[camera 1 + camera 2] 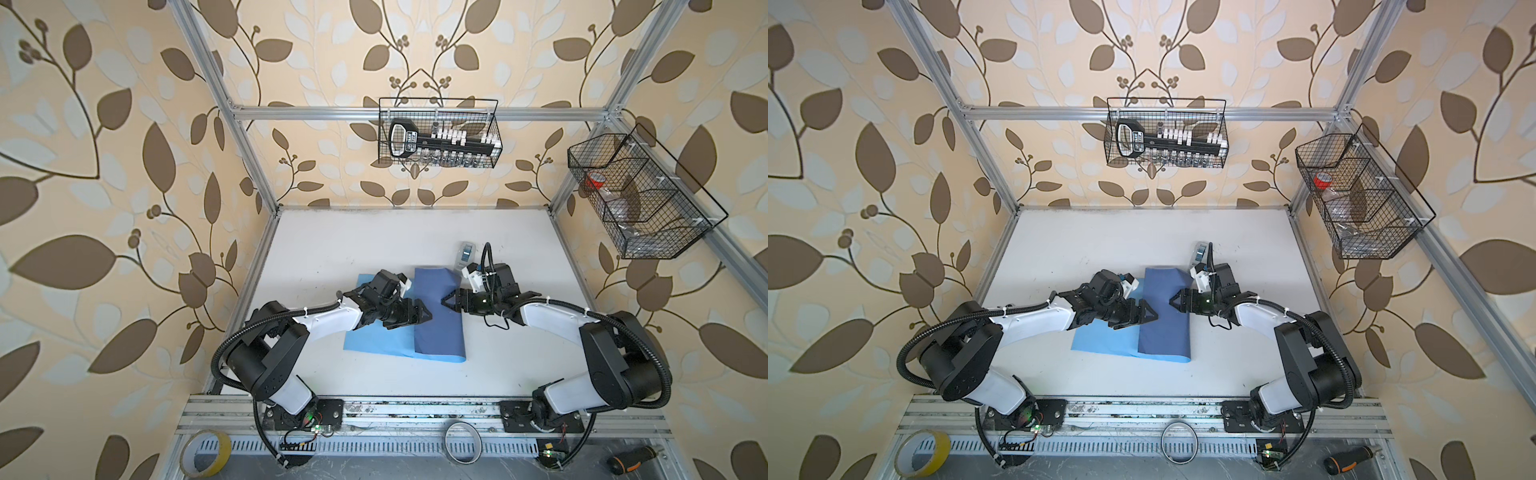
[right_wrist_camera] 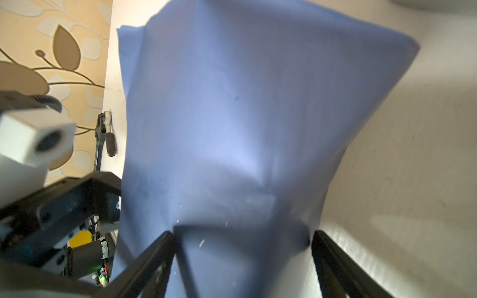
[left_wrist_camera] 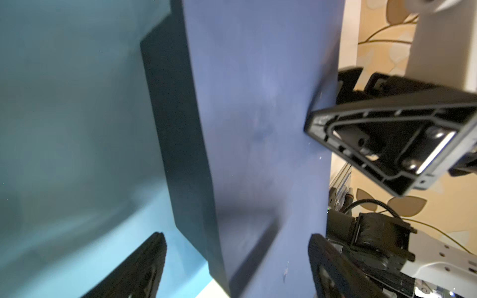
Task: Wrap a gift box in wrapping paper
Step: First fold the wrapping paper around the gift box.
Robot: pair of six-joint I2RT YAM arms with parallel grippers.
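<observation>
Black plastic fingers, left: the left gripper (image 1: 426, 316) is spread wide and rolled on its side. One of its fingers (image 3: 152, 263) sits low over the light-blue sheet, the other up at the level of the folded flap. Nothing is pinched between them.
Black plastic fingers, right: the right gripper (image 1: 445, 300) is also spread wide and rolled, and its fingers (image 2: 158, 254) flank the paper-covered hump. No grip on it shows.
Wrapping paper: the wrapping paper (image 1: 439, 328) lies about the middle of the worktop (image 1: 332, 249). Its slate-blue flap is folded over toward the left edge, and a light-blue part lies flat on the left.
Gift box: hidden. A raised block under the flap, between the two grippers, is probably the gift box.
Long axis: the folded band runs from the far edge toward the near edge, crosswise to the line joining the two grippers.
Direction from the fingers: the block lies straight ahead of each tip, to the right of the left gripper and to the left of the right one.
Nearer arm: both tips are at the flap's long edges. The flat light-blue part lies under the left arm, so that arm looks better placed to raise it.
Count: one sheet, one box (inferred), two grippers, and one tape dispenser (image 1: 466, 254) just beyond the flap's far right corner.
</observation>
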